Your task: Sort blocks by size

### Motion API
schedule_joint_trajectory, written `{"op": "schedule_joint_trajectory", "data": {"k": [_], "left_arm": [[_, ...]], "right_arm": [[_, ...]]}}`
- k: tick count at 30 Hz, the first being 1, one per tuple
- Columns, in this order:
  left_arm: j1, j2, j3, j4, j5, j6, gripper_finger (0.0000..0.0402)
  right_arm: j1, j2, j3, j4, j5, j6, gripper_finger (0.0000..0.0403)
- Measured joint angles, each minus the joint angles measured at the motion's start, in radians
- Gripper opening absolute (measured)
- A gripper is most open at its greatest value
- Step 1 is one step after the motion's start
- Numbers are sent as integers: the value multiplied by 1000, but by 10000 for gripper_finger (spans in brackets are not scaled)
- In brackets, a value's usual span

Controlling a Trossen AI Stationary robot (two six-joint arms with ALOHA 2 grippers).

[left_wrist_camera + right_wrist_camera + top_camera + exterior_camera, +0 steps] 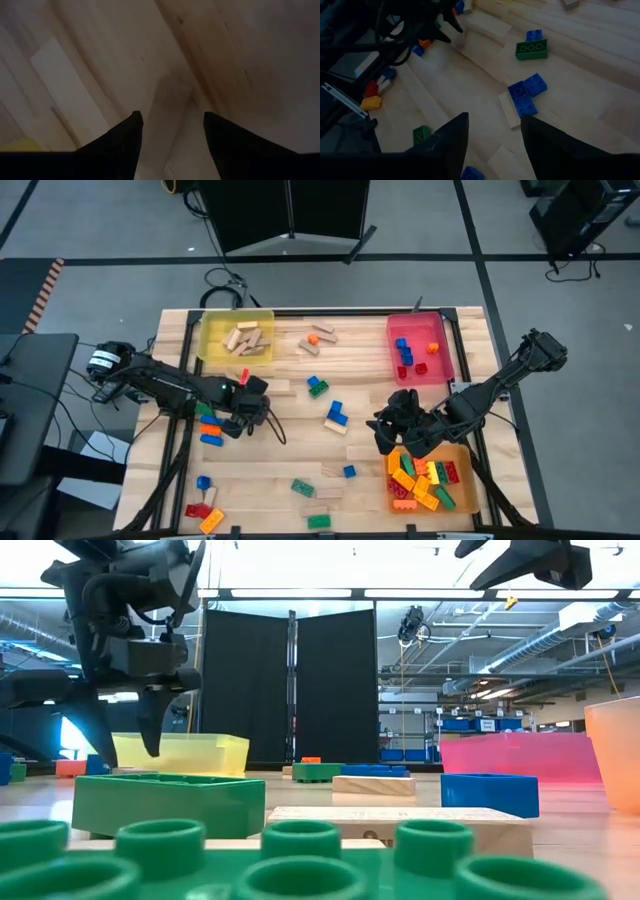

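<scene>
Blocks lie scattered on the wooden table (300, 455): blue bricks (336, 414) beside a tan block, a green and blue pair (318, 386), green bricks (302, 488), and orange and blue bricks (209, 432) by my left arm. My left gripper (252, 412) (172, 122) points steeply down over a wooden block, open, with the block lying below, between its fingers. A pale wooden block (65, 95) lies flat beside it. My right gripper (392, 428) (495, 125) hangs open and empty above the table, next to the orange tray (466, 480).
A yellow tray (212, 352) with wooden blocks stands at the far left, and a red tray (443, 370) with blue and red bricks at the far right. The orange tray at the near right holds several mixed bricks. Red, yellow and blue bricks (203, 507) lie at the near left corner.
</scene>
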Motion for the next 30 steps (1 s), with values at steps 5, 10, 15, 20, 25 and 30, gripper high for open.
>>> {"op": "schedule_joint_trajectory", "data": {"k": [5,10,15,20,25,30], "left_arm": [[13,1,-44,34,-3,47,218],[55,-4,-120,143,7,46,218],[74,-4,-131,149,47,45,200],[74,-4,-130,124,58,42,108],[72,1,-80,37,45,16,95],[77,1,52,-70,-16,-53,95]], "right_arm": [[0,0,0,0,0,0,195],[0,0,0,0,0,1,195],[0,0,0,7,0,1,195],[0,0,0,15,0,1,195],[0,0,0,31,0,1,195],[0,0,0,36,0,12,195]]}}
